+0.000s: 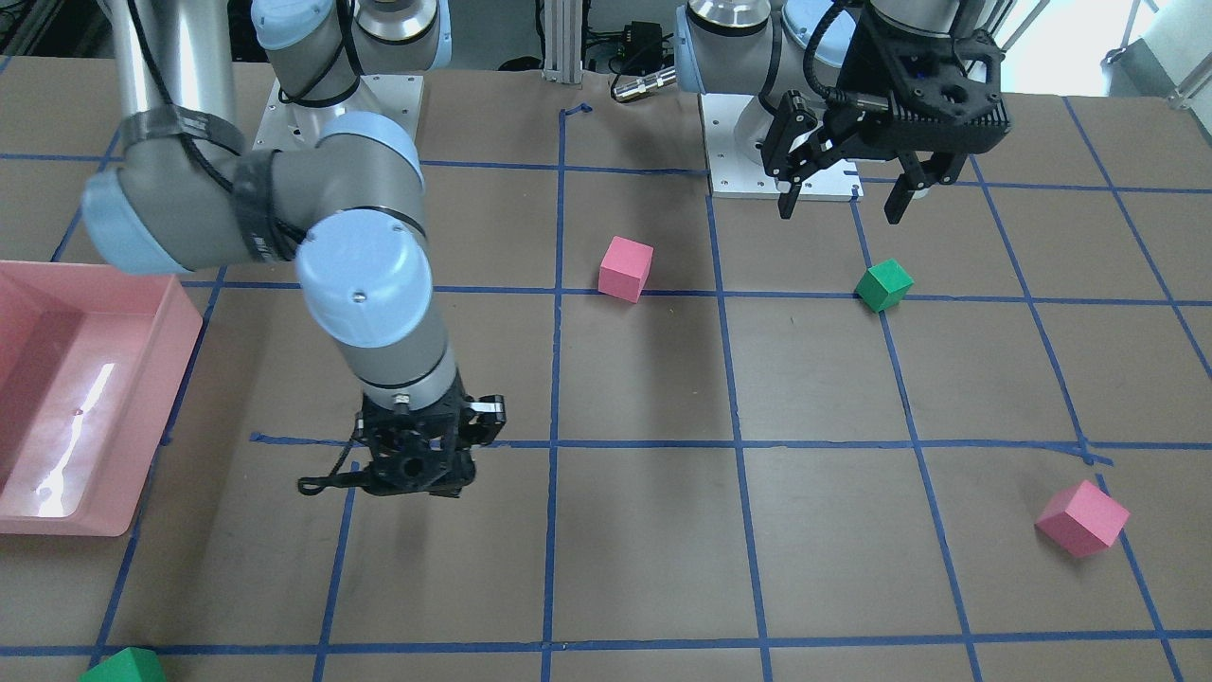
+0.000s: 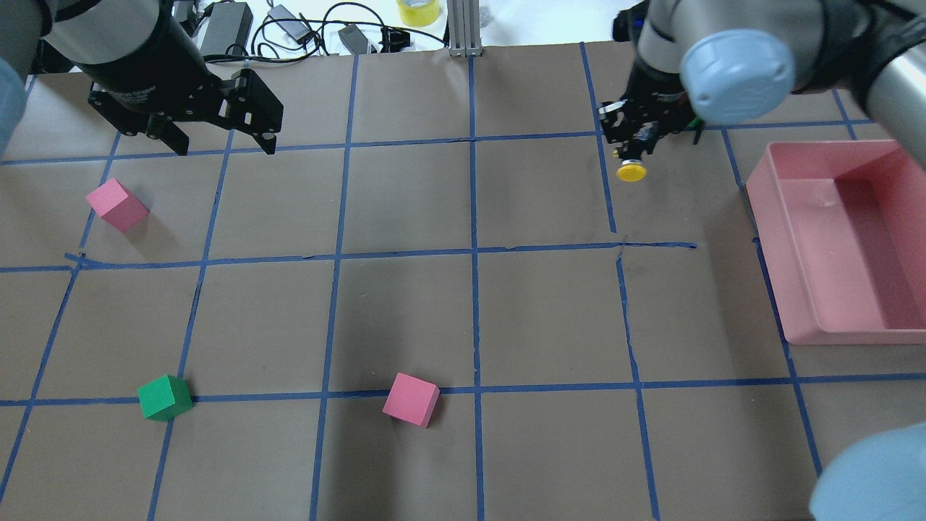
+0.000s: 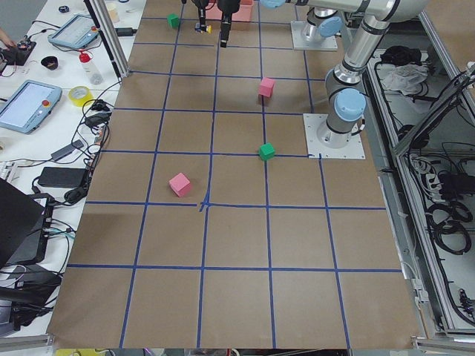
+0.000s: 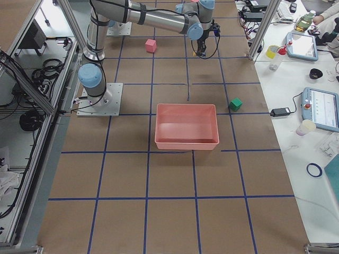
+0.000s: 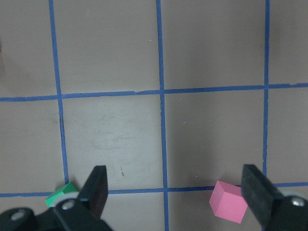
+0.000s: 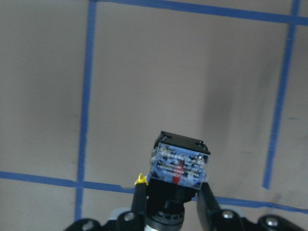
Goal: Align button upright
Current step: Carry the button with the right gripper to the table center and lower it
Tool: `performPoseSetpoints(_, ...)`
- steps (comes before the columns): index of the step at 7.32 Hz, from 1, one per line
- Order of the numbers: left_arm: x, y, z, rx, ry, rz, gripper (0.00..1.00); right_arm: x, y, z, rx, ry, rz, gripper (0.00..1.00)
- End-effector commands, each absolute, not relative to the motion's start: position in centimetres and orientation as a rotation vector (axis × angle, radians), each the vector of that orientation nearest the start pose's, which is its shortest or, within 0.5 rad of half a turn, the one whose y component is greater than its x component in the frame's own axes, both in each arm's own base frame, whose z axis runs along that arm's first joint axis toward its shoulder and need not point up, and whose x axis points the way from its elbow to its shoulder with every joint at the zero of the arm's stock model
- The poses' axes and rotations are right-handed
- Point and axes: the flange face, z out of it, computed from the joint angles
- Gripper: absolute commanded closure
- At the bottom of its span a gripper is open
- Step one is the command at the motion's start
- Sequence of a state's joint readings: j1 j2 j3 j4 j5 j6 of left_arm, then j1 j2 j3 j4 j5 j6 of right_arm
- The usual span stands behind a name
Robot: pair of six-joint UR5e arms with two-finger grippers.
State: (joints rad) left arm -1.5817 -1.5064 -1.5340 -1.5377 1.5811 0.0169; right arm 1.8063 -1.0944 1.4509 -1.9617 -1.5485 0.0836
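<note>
My right gripper is shut on the button over the table. In the overhead view the button's round yellow cap sticks out on the gripper's near side. In the right wrist view the fingers clamp the black body, and the clear-blue and black base block points away from the wrist, over the brown table. The button does not touch the table. In the front-facing view the right gripper hides the button. My left gripper is open and empty, above the table at the far left, and also shows in the front-facing view.
A pink tray stands to the right of the right gripper. A pink cube lies near the left gripper. A green cube and another pink cube lie nearer the robot. A further green cube lies at the far edge.
</note>
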Motion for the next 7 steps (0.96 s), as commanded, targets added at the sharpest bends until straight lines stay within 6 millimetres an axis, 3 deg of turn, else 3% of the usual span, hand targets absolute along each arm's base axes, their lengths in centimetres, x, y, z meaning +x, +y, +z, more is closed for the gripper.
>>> performPoseSetpoints(1, -13.7, -47.3, 54.1, 0.042, 3.123, -0.209, 0.00, 36.4, -61.9, 26.9, -0.393, 3.029, 0.003, 1.00)
performPoseSetpoints(3, -13.7, -47.3, 54.1, 0.044, 3.123, -0.209, 0.00, 37.0, -62.4, 24.5, -0.566, 2.998, 0.030, 1.00)
performPoseSetpoints(5, -13.7, -47.3, 54.0, 0.042, 3.122, -0.206, 0.00, 37.5, -62.9, 22.4, -0.552, 2.965, 0.034, 1.00)
performPoseSetpoints(7, -13.7, -47.3, 54.0, 0.044, 3.122, -0.206, 0.00, 37.7, -63.1, 21.8, -0.546, 2.959, 0.029, 1.00)
